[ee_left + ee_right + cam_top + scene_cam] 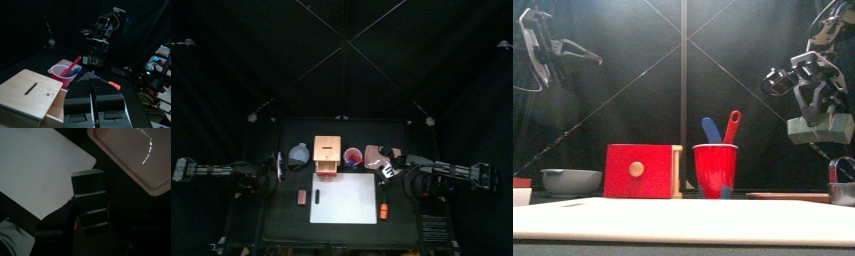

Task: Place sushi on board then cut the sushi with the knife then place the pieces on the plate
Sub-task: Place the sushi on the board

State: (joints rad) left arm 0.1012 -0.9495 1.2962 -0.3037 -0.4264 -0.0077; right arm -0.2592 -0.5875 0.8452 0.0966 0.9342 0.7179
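Dark green sushi roll (pixel 89 193) in right hand (pixel 90 210), between white board (pixel 40 163) and pink tray (pixel 133 148).

Overall: dim; black curtains swallow most of the light.
Source: overhead, pooling on the desk (pixel 285 225) at 6 o'clock in the top view.
Brightest: white board (pixel 342 198), nearly blown out.
Glare: white streaks along the pink tray (pixel 123 153), 1 o'clock, right wrist view.
Shadow: right claw (pixel 89 210) and its sushi roll (pixel 87 185) read near black.
Blur: board's near edge soft, front view, 6 o'clock.

Black curtains (pixel 342 50) enclose a small black table (pixel 271 225); soft light falls on the back curtain's middle, dimmer toward the sides.
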